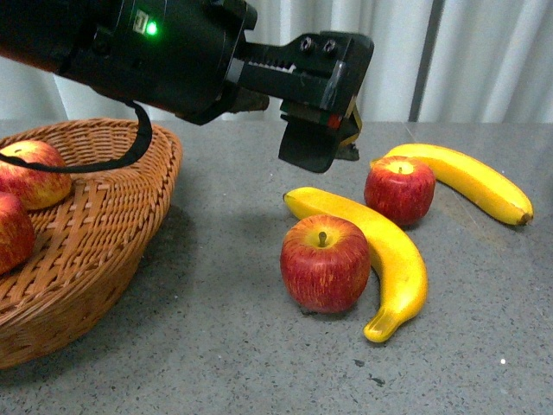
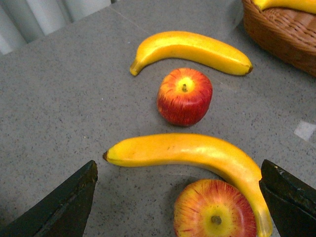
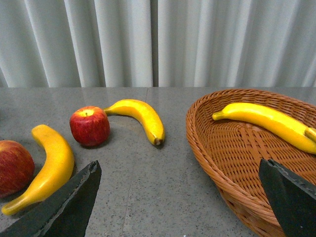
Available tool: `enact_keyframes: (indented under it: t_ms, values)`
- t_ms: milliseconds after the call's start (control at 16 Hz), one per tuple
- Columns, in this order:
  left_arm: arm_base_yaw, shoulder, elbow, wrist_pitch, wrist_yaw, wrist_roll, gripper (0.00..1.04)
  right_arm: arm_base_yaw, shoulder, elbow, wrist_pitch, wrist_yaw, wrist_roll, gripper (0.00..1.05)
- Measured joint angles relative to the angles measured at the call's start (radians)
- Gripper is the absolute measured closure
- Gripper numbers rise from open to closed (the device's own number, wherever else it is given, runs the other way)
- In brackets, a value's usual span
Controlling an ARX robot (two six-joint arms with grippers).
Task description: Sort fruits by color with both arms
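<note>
My left arm reaches in from the upper left of the front view, and its left gripper [image 1: 327,149] hangs open above the loose fruits. Below it lie a near red apple [image 1: 324,263] against a curved banana [image 1: 386,251], a farther apple [image 1: 399,189] and a second banana [image 1: 471,178]. In the left wrist view the open gripper [image 2: 178,170] straddles the near apple [image 2: 215,217] and the banana [image 2: 187,150]. My right gripper [image 3: 180,170] stands open over bare table beside a wicker basket [image 3: 210,153] holding a banana [image 3: 269,121].
A wicker basket [image 1: 112,225] at the left of the front view holds two red apples [image 1: 33,173]. The other basket's rim [image 2: 276,34] shows in the left wrist view. Pale curtains [image 3: 158,42] close off the table's far edge.
</note>
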Motion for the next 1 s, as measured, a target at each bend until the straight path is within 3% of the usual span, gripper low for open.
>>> enact_keyframes:
  t_ms: [251, 1003]
  values:
    - [0.005, 0.035, -0.066, 0.049, 0.018, 0.002, 0.07, 0.0, 0.0, 0.0, 0.0, 0.0, 0.0, 0.07]
    - [-0.087, 0.161, -0.092, 0.108, 0.025, -0.024, 0.07, 0.0, 0.0, 0.0, 0.0, 0.0, 0.0, 0.07]
